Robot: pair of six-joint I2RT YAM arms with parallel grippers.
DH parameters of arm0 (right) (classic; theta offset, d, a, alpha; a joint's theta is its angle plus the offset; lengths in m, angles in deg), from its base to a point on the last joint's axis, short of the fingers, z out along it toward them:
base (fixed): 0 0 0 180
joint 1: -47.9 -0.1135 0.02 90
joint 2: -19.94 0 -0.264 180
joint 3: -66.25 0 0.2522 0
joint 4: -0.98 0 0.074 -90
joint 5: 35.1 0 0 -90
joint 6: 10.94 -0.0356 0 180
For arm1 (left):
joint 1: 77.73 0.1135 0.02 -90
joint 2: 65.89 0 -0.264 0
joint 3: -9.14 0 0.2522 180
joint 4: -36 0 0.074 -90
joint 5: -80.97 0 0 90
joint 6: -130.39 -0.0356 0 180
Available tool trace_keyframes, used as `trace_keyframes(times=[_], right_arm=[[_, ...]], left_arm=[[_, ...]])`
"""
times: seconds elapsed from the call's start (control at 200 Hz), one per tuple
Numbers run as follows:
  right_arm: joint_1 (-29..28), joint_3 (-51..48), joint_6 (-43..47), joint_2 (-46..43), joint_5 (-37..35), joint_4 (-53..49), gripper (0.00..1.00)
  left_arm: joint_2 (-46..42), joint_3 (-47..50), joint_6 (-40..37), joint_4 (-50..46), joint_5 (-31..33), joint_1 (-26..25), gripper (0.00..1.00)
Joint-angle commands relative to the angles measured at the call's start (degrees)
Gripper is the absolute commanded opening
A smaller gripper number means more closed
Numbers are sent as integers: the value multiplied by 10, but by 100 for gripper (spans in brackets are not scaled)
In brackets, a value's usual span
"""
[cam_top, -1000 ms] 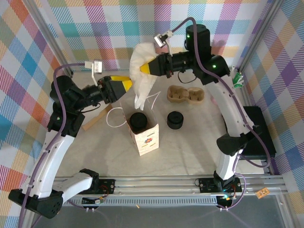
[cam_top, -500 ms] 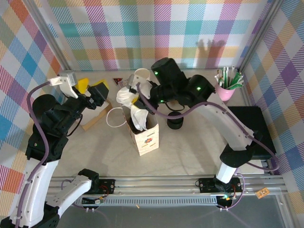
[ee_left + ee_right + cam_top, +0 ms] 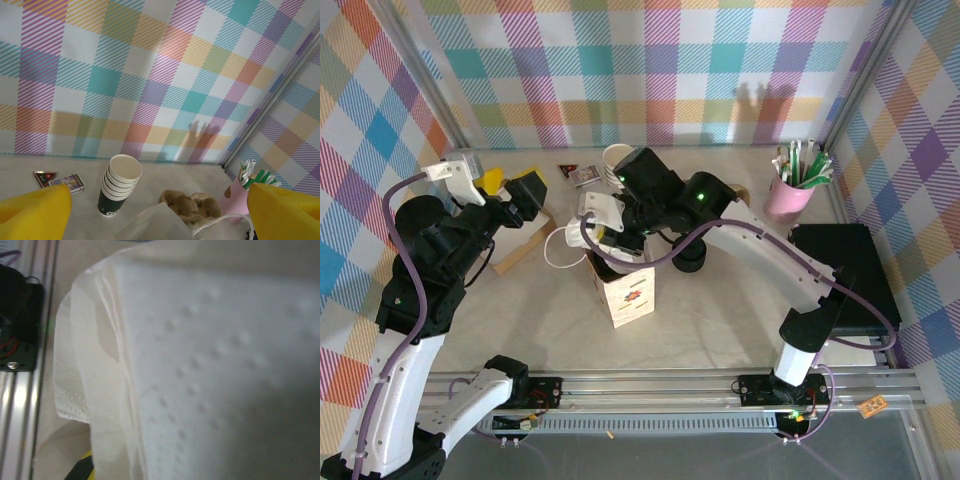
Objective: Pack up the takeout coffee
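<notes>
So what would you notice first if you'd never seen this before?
Probably the bright checked walls all around. Then the right gripper in the middle of the table, dipped into the mouth of the little paper bag, with a white napkin bunched up close against it. The left gripper hangs open at the back left, its yellow fingers wide apart.

Your napkin (image 3: 210, 365) is soft white paper, dimpled with embossed dots. The stacked cups (image 3: 120, 190) look like smooth matt paper, and the carrier (image 3: 186, 206) like rough brown pulp. Your left claw (image 3: 160, 215) wears matt yellow pads (image 3: 35, 212). The desk (image 3: 720, 320) is pale and matt, and its rail (image 3: 660, 385) is brushed metal.
</notes>
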Motion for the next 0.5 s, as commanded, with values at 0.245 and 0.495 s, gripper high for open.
trace_keyframes(times=[0.245,0.495], right_arm=[[-4,35,-62,-6,123,-65,3],[47,30,-136,14,214,-70,11]], left_arm=[[-4,6,11,4,1,4,90],[-2,12,13,11,2,4,90]])
